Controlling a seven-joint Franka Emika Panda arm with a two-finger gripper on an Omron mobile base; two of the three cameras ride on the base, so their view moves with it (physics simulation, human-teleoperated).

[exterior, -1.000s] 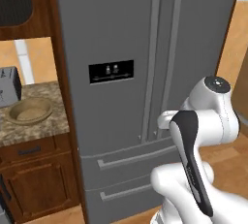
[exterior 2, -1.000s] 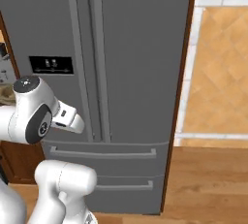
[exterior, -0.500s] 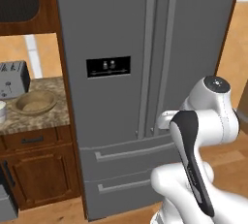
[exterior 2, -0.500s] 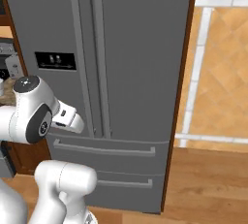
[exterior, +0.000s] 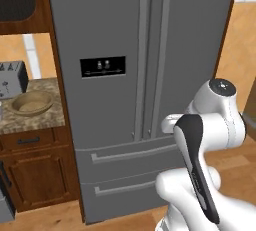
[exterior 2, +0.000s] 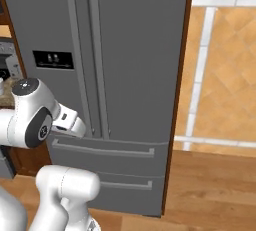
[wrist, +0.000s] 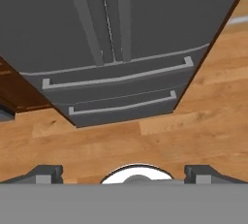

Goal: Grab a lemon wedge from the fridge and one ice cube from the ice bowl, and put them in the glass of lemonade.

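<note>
Two closed doors on the fridge fill the centre of both base views, their long handles running down the middle, so any lemon wedge in there is hidden from me. I have the gripper at the bottom of the hand view, fingers spread wide and gripping nothing, aimed down at the lower drawers and the wood floor; I judge it is tucked back for the approach. The ice bowl sits on the counter at the left edge of the left base view, beside the toaster, well apart from the arm
</note>
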